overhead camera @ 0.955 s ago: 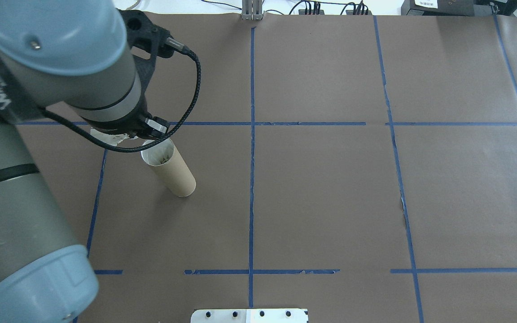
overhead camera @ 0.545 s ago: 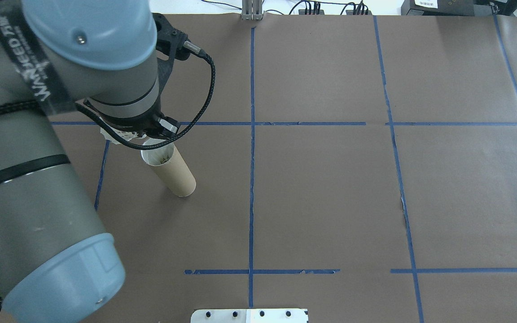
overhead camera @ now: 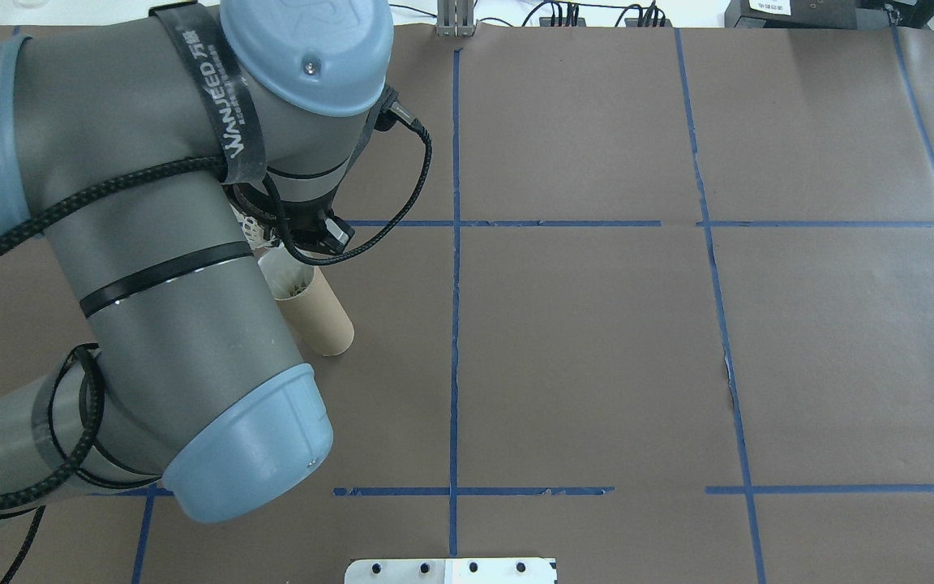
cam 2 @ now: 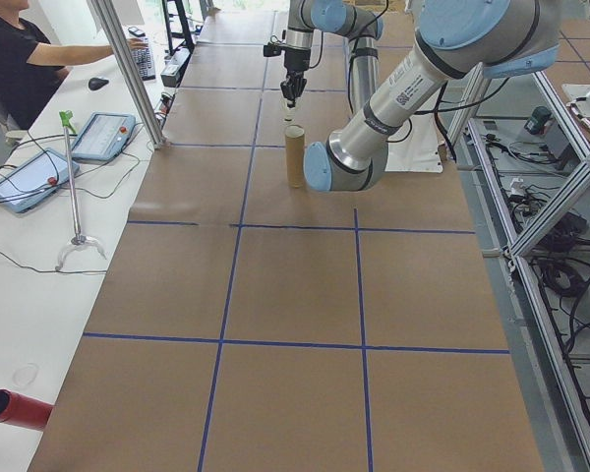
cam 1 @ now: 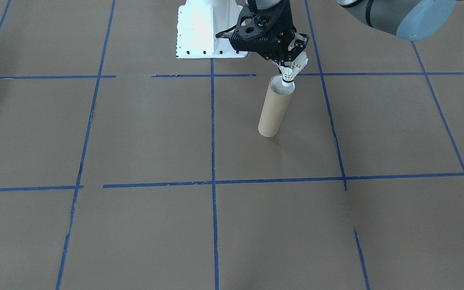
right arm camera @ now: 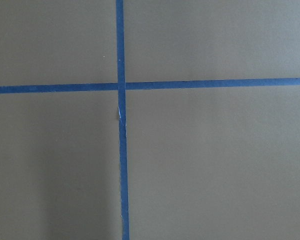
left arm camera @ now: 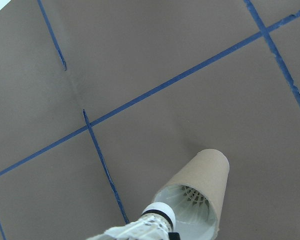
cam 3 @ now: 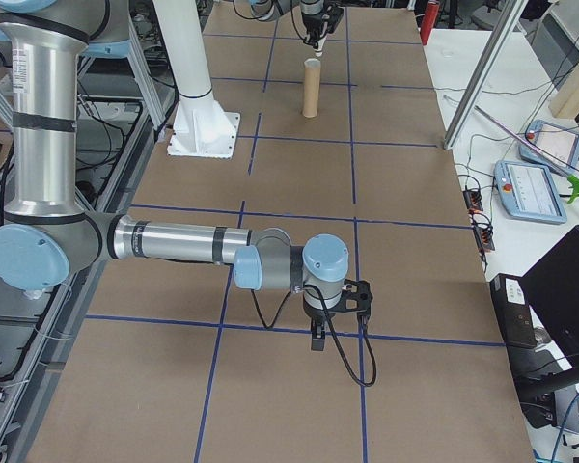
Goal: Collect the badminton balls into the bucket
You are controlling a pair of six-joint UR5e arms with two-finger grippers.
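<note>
**Shuttlecock Held Nose-Down Over the Tube**

While the brown tube stood upright on the table, the left gripper hung right above its open top. The gripper's two fingers were closed on the feather end of a white shuttlecock. The shuttlecock pointed straight down, with its round white tip and thin black band at the bottom and its feathers spread out at the top, up between the fingers. Its long line ran up and down, the same way as the tube.

The tip sat just at the mouth of the tube, near the rim on the robot's side. From the wrist camera, the tip was over the rim's edge, and I could see more white feathers already down inside the tube, against its white inner wall. I could not tell if the tip touched the rim or stayed just above it.

The tube stood close beside a blue tape line crossing on the brown paper, not far from the white robot base.

The right gripper was far away at the other end of the table, pointing down from well above the paper over a crossing of blue lines. It showed only in the side view, so I could not tell how wide its fingers were.
</note>
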